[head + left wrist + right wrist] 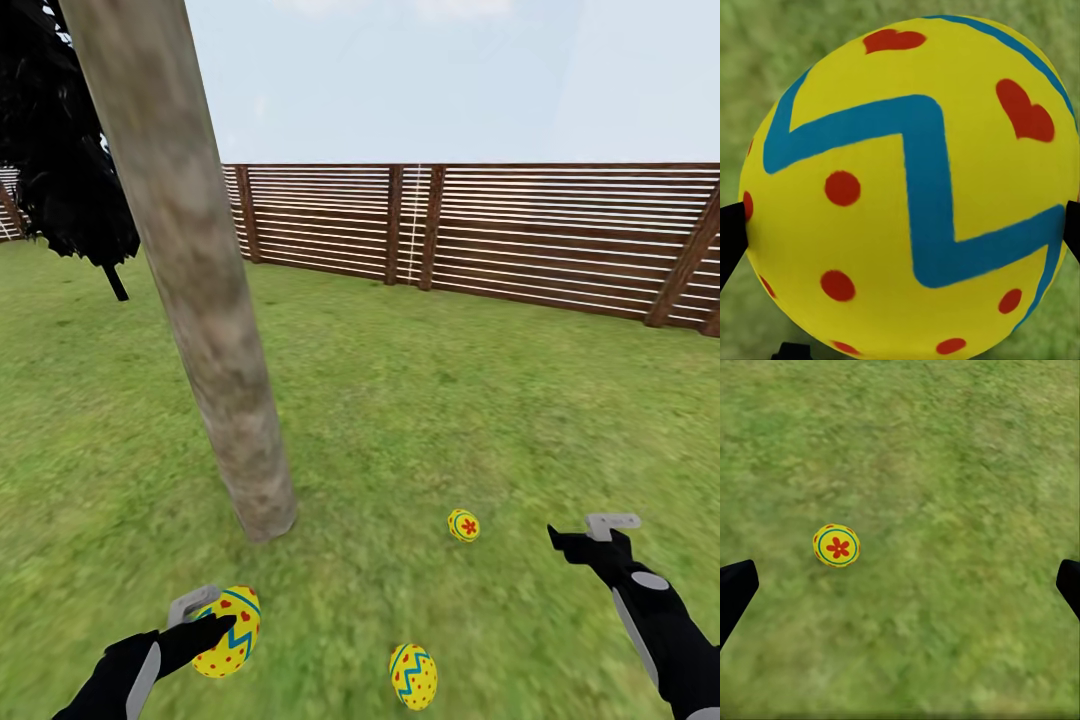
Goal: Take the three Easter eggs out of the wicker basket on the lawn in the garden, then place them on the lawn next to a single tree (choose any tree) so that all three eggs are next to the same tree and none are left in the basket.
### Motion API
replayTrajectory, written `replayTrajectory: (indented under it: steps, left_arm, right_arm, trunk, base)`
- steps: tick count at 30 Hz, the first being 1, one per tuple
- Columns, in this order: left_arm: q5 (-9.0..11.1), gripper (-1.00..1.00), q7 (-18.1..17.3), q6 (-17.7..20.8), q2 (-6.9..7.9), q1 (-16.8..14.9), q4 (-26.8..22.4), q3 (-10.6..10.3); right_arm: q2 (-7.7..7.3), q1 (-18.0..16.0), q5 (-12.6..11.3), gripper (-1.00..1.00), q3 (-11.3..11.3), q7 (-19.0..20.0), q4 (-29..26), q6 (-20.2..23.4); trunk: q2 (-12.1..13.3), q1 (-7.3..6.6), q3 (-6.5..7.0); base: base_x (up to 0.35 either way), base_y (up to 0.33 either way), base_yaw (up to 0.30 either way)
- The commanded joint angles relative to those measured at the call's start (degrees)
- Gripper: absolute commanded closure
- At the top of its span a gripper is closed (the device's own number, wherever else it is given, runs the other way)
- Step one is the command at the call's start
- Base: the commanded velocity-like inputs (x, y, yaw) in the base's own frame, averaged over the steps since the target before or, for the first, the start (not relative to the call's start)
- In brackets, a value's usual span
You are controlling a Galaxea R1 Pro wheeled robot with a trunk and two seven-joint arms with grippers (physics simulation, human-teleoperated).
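**A:** Why was the left gripper (205, 615) hanging so low over the lawn (430, 400)?

**B:** I'd judge it was there to set down the last Easter egg (229, 631). Its jaws were clamped on that egg from both sides; in the left wrist view the egg (907, 187) sat between two dark fingertips (730, 240), with blurred grass behind it. It was near the foot of the tree trunk (190, 270), on the robot's side of it.

**A:** And the other two?

**B:** Lying on the grass already. One egg (413, 676) rested close in front of the robot, between the two arms. The other egg (463, 525) lay farther out, off to the side of the trunk's base, end-on, showing a red flower in a teal ring. Both were near the same trunk, which I take as the reason they were there. The right gripper (585, 530) hovered beside that farther egg with jaws spread and nothing in them; its wrist camera looked down on the egg (836, 545) with the fingertips (735, 589) wide apart.

**A:** What were the things like?

**B:** The eggs were smooth, glossy yellow ovals with a teal zigzag band, red dots and red hearts. The trunk was a thick, leaning, pale grey-brown column with mottled bark. The lawn was patchy light and dark green, flat, running back to a brown slatted wooden fence (560, 235), with a near-black conifer (60, 150) beyond the trunk.
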Motion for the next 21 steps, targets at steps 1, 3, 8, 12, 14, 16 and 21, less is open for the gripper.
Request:
replayTrajectory:
  steps: [1, 3, 8, 12, 14, 16, 21]
  left_arm:
    - [-0.2, 1.0, -0.4, 0.4, -0.05, 0.0, -0.1, 0.3]
    - [-0.2, 1.0, -0.4, 0.4, -0.07, 0.0, -0.1, 0.3]
    - [-0.2, 1.0, -0.4, 0.4, -0.15, 0.0, -0.1, 0.3]
    - [-0.2, 1.0, -0.4, 0.4, -0.14, 0.0, 1.1, 0.2]
    - [-0.1, 1.0, -0.4, 0.3, -0.15, 0.0, 2.1, 0.2]
    - [-0.1, 1.0, -0.4, 0.3, -0.15, 0.0, 2.3, 0.2]
    - [-0.1, 1.0, -0.4, 0.3, -0.31, 0.0, 2.5, 0.2]
  right_arm:
    - [0.01, 0.0, 0.4, -1.0, -0.2, 0.4, -0.1, 0.3]
    - [0.0, 0.0, 0.5, -1.0, -0.2, 0.3, 0.0, 0.4]
    - [0.0, 0.0, 0.5, -1.0, -0.3, 0.2, -0.2, 0.6]
    - [0.0, 0.0, 0.5, -1.0, -0.3, 0.1, -0.3, 0.7]
    - [0.0, 0.0, 0.5, -1.0, -0.3, 0.1, -0.3, 0.8]
    - [0.0, 0.0, 0.5, -1.0, -0.3, 0.1, -0.3, 0.8]
    - [0.07, 0.0, 0.5, -1.0, -0.2, 0.0, -0.3, 0.9]
  trunk:
    - [-0.5, 0.23, -0.24]
    - [-1.3, 0.67, -0.6]
    - [-3.3, 1.77, -1.5]
    - [-4.9, 2.64, -2.22]
    - [-5.7, 3.08, -2.58]
    - [-6.5, 3.52, -2.94]
    - [-8.5, 4.62, -3.83]
  base:
    - [0.0, 0.0, 0.0]
    - [0.0, 0.0, 0.0]
    - [0.0, 0.0, 0.0]
    - [0.0, 0.0, 0.0]
    - [0.0, 0.0, 0.0]
    - [0.0, 0.0, 0.0]
    - [0.0, 0.0, 0.0]
